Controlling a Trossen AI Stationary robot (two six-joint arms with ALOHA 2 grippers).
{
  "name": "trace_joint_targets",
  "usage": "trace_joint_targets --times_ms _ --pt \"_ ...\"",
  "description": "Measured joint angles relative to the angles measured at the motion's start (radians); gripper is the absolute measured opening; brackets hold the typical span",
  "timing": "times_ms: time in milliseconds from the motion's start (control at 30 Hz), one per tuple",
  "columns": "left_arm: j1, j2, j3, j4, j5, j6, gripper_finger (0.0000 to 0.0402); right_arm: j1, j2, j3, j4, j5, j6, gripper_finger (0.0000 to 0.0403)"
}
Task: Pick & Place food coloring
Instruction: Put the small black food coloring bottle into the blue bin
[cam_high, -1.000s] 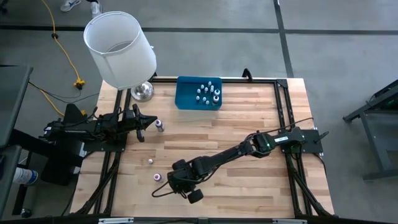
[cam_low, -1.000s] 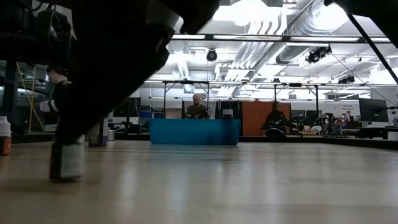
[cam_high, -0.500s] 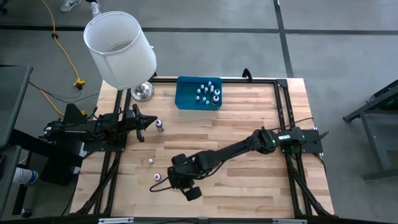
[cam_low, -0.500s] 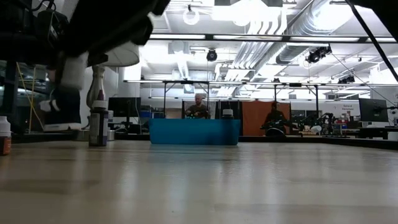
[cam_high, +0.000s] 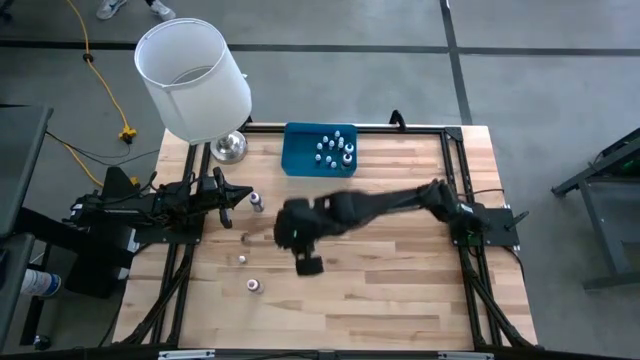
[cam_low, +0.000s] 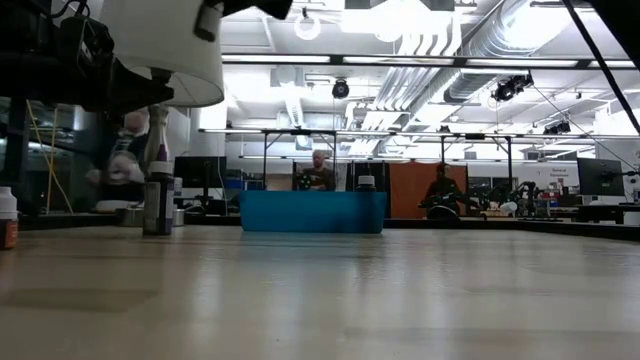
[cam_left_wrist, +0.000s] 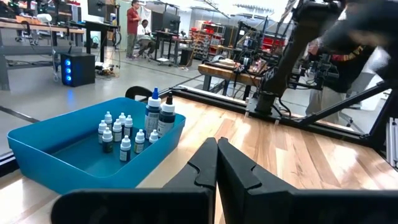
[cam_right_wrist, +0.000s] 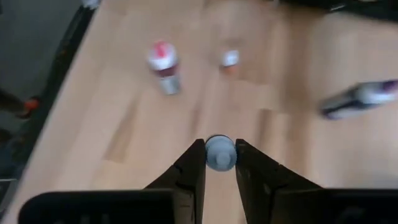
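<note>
R tool (cam_right_wrist: 219, 163) clenched on a white-capped bottle (cam_right_wrist: 220, 152), mid-surface; blue bin (cam_high: 300, 160) lies far and slightly right of it. L tool (cam_left_wrist: 216, 163) clenched empty, parked left.

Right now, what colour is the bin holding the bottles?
Blue bin, clearest in the left wrist view.

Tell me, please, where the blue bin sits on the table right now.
In the high view the blue bin sits at the table's far edge, near the middle, just right of the lamp base, with small bottles standing inside.
</note>
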Motion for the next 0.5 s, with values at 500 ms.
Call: trace_joint_targets --times_ms 500 --pt "0.0 0.0 0.0 0.0 0.0 0.0 0.0 -0.358 -0.119 0.0 -0.031 0.01 -0.213 0.0068"
